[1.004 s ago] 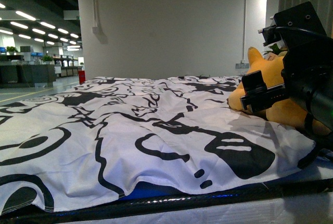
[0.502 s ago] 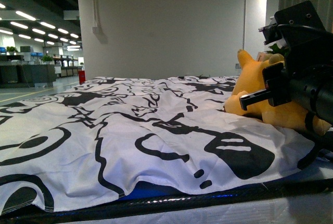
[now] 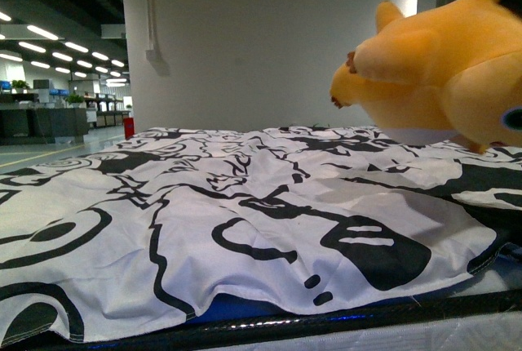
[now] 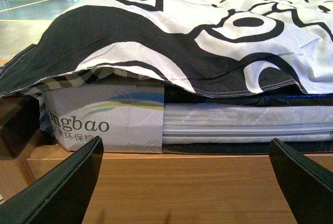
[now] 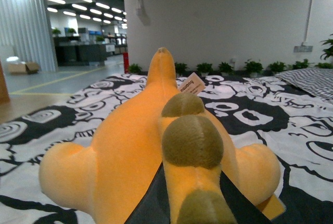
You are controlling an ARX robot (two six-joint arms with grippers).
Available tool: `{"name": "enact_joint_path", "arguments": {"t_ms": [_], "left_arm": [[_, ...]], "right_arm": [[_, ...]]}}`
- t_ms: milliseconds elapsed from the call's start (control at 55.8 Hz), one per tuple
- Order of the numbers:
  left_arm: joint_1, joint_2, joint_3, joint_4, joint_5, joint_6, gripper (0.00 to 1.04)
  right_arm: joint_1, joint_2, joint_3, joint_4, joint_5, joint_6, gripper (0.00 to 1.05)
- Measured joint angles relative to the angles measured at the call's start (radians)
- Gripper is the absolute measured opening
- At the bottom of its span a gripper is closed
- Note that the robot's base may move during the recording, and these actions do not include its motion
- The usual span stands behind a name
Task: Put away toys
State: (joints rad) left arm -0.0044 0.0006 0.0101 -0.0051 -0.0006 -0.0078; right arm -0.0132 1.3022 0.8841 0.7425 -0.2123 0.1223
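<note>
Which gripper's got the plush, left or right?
The right gripper: its jaws are shut on the orange plush, held above the sheet. The left gripper is open and empty, low beside the bed.

We see the plush toy (image 3: 440, 82) at the right above the sheet (image 3: 204, 204), which drapes over a mattress (image 4: 104, 120) on the bed (image 4: 182, 187).

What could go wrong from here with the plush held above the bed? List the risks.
1. The right gripper pinches only a narrow olive-patched ridge of the soft plush toy. Most of its body hangs beyond the jaws, so it might slip out.
2. The toy fills the upper right of the front view and hides what lies behind it, so the drop-off may be hard to judge.
</note>
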Motion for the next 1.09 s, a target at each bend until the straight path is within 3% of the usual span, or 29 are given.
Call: {"name": "enact_joint_path", "arguments": {"t_ms": [341, 663, 950, 986, 1058, 1094], "left_arm": [[0.0, 0.0, 0.0, 0.0, 0.0, 0.0, 0.98], [0.0, 0.0, 0.0, 0.0, 0.0, 0.0, 0.98], [0.0, 0.0, 0.0, 0.0, 0.0, 0.0, 0.98], [0.0, 0.0, 0.0, 0.0, 0.0, 0.0, 0.98], [0.0, 0.0, 0.0, 0.0, 0.0, 0.0, 0.98], [0.0, 0.0, 0.0, 0.0, 0.0, 0.0, 0.98]], "right_arm": [[-0.137, -0.291, -0.18, -0.061, -0.204, 0.209, 0.07], [-0.139, -0.494, -0.28, -0.245, -0.225, 0.275, 0.07], [-0.135, -0.507, -0.284, -0.253, -0.225, 0.278, 0.07], [-0.127, -0.512, -0.28, -0.278, -0.192, 0.255, 0.07], [-0.084, -0.55, -0.257, -0.492, 0.01, 0.145, 0.07], [-0.069, -0.571, -0.269, -0.559, 0.063, 0.089, 0.07]]}}
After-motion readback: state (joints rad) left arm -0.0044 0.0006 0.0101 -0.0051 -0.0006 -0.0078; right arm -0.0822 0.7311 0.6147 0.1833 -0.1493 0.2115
